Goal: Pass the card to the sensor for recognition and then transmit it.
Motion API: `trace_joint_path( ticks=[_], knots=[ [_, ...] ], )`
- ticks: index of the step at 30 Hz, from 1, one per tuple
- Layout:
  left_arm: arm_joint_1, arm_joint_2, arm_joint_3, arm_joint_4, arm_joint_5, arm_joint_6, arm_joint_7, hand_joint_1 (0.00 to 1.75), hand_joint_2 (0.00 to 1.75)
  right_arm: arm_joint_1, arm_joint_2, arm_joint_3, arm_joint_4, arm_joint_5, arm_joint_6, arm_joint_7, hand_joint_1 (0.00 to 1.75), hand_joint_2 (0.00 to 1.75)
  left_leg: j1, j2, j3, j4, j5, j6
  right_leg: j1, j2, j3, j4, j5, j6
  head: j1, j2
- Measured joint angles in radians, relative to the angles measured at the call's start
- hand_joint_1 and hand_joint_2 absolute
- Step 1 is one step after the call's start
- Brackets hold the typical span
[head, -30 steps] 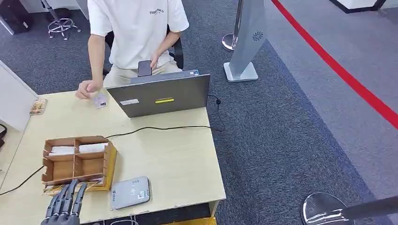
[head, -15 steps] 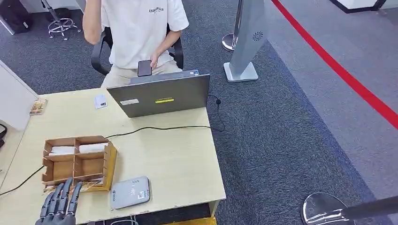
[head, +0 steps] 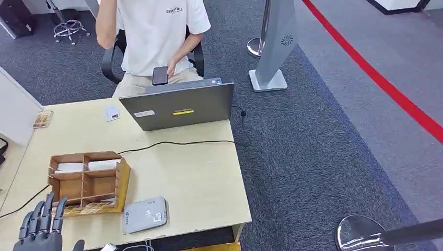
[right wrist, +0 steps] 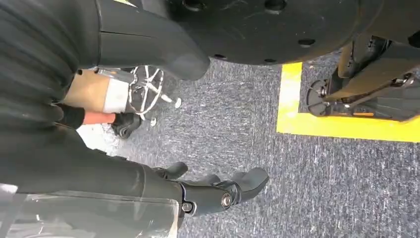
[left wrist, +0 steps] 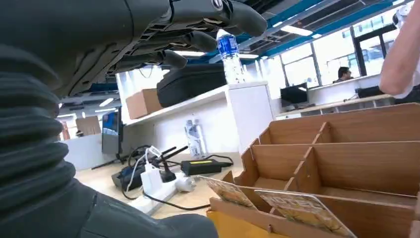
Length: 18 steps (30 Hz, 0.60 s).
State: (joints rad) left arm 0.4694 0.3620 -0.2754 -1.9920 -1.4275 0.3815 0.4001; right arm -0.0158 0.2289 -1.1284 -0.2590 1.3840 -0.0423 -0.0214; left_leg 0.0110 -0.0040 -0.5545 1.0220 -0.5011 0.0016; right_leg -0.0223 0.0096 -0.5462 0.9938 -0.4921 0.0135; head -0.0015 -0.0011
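Head view: white cards (head: 86, 166) in wooden organizer's (head: 89, 183) far compartments.

My left hand (head: 39, 230) is dark grey, almost black, with slim segmented fingers (head: 48, 210), and the wrist camera shows a grey ribbed cover (left wrist: 29, 148) behind it and a round screw head near one fingertip. My right hand (right wrist: 218, 191) is the same dark grey, with rounded glossy fingertips and a small silver pivot screw at the finger base. A thick smooth grey thumb (right wrist: 163, 47) sits beside it.
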Motion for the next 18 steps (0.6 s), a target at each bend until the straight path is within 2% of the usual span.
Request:
trace_joint_path(
  ticks=[5,12,18],
  knots=[
    [0.000,-0.032,0.041,0.029,-0.001,0.000,-0.011,0.00,1.75,0.000,-0.001,0.000,0.000,0.002,0.000,0.001,0.00,1.75,0.000,0.000,0.000,0.000,0.000,0.000,0.000,0.000,0.000,0.000,0.000,0.000,0.000,0.000],
    [0.000,-0.051,0.059,0.048,-0.002,0.001,-0.015,0.00,1.75,0.000,-0.002,0.000,0.000,0.002,0.000,0.001,0.00,1.75,0.000,0.000,0.000,0.000,0.000,0.000,0.000,0.000,0.000,0.000,0.000,0.000,0.000,0.000],
    [-0.021,-0.083,0.078,0.076,-0.021,0.003,-0.068,0.00,1.75,0.000,-0.003,0.000,0.000,0.007,-0.002,0.003,0.00,1.75,0.000,0.000,0.000,0.000,0.000,0.000,0.000,0.000,0.000,0.000,0.000,0.000,0.000,0.000]
  ],
)
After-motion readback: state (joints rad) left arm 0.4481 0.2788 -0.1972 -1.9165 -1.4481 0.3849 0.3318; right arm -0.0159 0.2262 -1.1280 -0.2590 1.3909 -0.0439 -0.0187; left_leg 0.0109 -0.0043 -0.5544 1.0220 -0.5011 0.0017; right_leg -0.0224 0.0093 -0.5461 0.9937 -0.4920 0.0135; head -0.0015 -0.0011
